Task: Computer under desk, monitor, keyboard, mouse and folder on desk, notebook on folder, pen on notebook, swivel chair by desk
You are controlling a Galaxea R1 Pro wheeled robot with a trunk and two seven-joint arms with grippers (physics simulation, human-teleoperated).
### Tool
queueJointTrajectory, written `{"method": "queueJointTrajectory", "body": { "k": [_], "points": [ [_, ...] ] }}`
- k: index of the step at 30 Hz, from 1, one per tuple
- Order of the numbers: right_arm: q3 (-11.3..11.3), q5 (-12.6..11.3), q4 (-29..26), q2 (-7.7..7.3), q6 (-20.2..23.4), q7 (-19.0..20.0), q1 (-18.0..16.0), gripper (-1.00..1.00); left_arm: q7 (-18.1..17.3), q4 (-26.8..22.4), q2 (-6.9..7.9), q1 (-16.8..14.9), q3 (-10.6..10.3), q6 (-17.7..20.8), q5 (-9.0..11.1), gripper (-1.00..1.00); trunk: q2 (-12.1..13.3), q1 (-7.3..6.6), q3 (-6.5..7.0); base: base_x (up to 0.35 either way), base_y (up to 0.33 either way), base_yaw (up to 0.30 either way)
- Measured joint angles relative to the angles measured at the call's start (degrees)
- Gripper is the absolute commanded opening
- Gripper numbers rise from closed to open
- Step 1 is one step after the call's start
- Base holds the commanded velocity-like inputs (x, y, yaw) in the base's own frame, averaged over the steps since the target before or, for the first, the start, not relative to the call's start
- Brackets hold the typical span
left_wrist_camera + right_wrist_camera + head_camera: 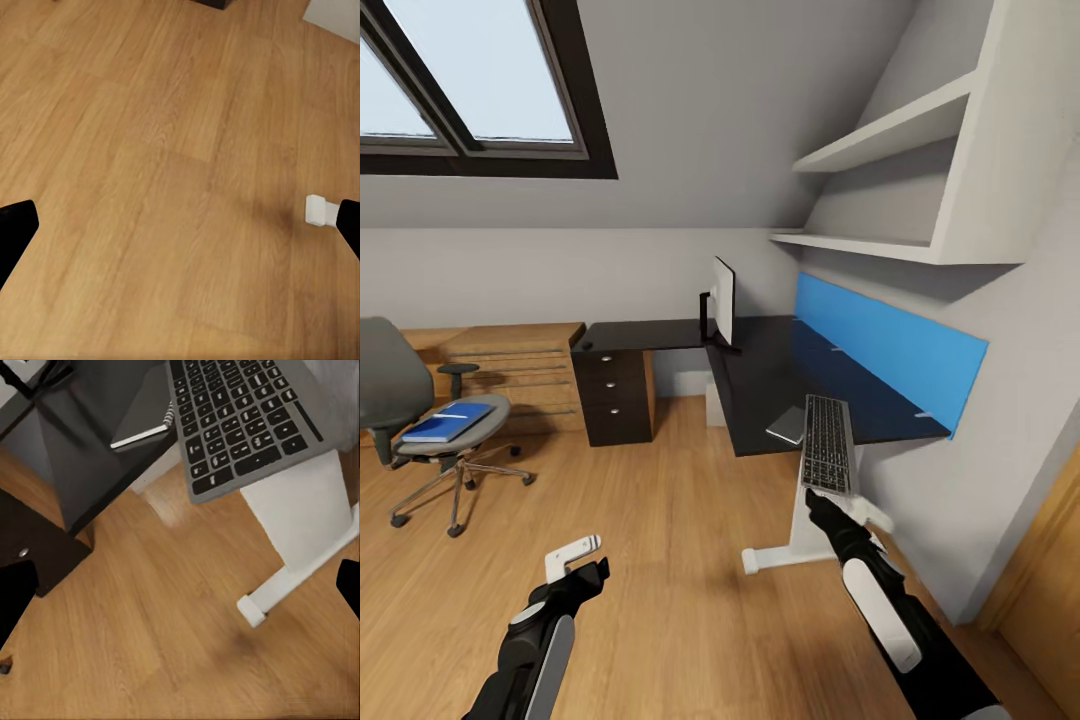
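My right hand (822, 497) is open and empty near the keyboard's near end, past the tabletop (760, 350) edge; my left hand (582, 562) hangs released.

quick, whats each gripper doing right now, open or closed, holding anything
Left gripper: open, holding nothing, over the bare wooden floor.
Right gripper: open, holding nothing, near the keyboard at the desk edge.
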Motion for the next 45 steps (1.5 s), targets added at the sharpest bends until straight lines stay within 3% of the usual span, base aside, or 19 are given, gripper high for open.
{"method": "queueJointTrajectory", "body": {
  "k": [5,8,14,18,21,22,25,28,30,33,34,35,38,41,42,44,45],
  "points": [
    [-1.9,-9.3,0.5,-2.83,-1.9,5.1,1.1,1.00,0.0,-0.5,-0.08,0.0,-0.1,0.0,0.0,1.00,0.0,0.00,0.00,-0.004,0.000,0.000],
    [-2.6,-13.7,1.9,-4.62,-2.4,8.9,1.4,1.00,0.0,-1.1,-0.13,0.0,-0.2,0.1,0.1,1.00,0.0,0.00,0.00,-0.001,0.000,0.000],
    [-4.8,-19.2,7.3,-7.00,-2.7,15.8,1.7,1.00,0.0,-3.5,-0.24,0.1,-0.5,0.1,0.2,1.00,0.0,0.00,0.00,0.000,0.000,0.000],
    [-6.7,-20.6,9.4,-7.05,-3.2,17.7,1.7,1.00,0.0,-6.1,-0.50,0.8,-1.0,0.6,0.3,1.00,-1.2,0.65,-0.53,0.000,0.000,0.000],
    [-7.3,-21.0,9.7,-6.26,-5.2,18.3,1.7,1.00,0.2,-8.3,-0.81,1.5,-1.3,2.5,0.3,1.00,-2.4,1.31,-1.07,0.000,0.000,0.000],
    [-7.7,-20.6,9.9,-4.58,-9.2,18.4,1.7,1.00,0.2,-9.0,-1.07,1.8,-1.4,4.8,0.4,1.00,-2.8,1.53,-1.25,0.000,0.000,0.000],
    [-7.8,-20.5,10.2,-2.76,-13.8,18.3,1.7,1.00,0.2,-9.3,-1.24,1.9,-1.5,5.9,0.3,1.00,-4.0,2.19,-1.79,0.000,0.000,0.000],
    [-7.9,-20.8,11.3,0.86,-22.6,18.1,1.6,1.00,0.2,-9.5,-1.35,1.9,-1.5,6.7,0.3,1.00,-5.2,2.85,-2.33,0.000,0.000,0.000],
    [-8.0,-21.0,12.8,2.47,-26.5,18.0,1.5,1.00,0.3,-9.5,-1.38,1.9,-1.5,6.9,0.3,1.00,-6.0,3.29,-2.69,0.000,0.000,0.000],
    [-8.1,-21.3,15.3,3.54,-29.4,17.7,1.3,1.00,0.3,-9.4,-1.40,1.9,-1.5,7.1,0.3,1.00,-7.2,3.95,-3.23,0.000,0.000,0.000],
    [-8.3,-21.4,15.6,3.55,-29.4,17.6,1.3,1.00,0.3,-9.4,-1.41,1.9,-1.5,7.1,0.3,1.00,-7.6,4.17,-3.41,0.000,0.000,0.000],
    [-10.1,-22.3,15.9,3.27,-27.5,17.5,1.2,1.00,0.3,-9.4,-1.41,1.9,-1.5,7.1,0.3,1.00,-8.0,4.39,-3.59,0.000,0.000,0.000],
    [-12.6,-24.4,16.0,3.07,-24.2,17.7,1.2,1.00,0.3,-9.3,-1.41,1.9,-1.5,7.1,0.3,1.00,-9.2,5.05,-4.13,0.000,0.000,0.000],
    [-16.1,-28.0,16.0,2.85,-18.7,17.8,1.2,1.00,0.3,-9.2,-1.41,1.9,-1.5,7.1,0.3,1.00,-10.4,5.71,-4.67,0.000,0.000,0.000],
    [-18.9,-30.9,16.0,2.74,-13.9,17.8,1.2,1.00,0.3,-9.2,-1.41,1.9,-1.5,7.1,0.3,1.00,-10.8,5.93,-4.85,0.000,0.000,0.000],
    [-20.7,-32.9,16.0,2.64,-10.6,17.9,1.2,1.00,0.3,-9.2,-1.41,1.9,-1.5,7.1,0.3,1.00,-11.6,6.37,-5.20,0.000,0.000,0.000],
    [-22.3,-35.2,16.1,2.39,-6.4,17.9,1.2,1.00,0.3,-9.2,-1.41,1.9,-1.5,7.1,0.3,1.00,-12.0,6.59,-5.38,0.000,0.000,0.000]
  ]
}}
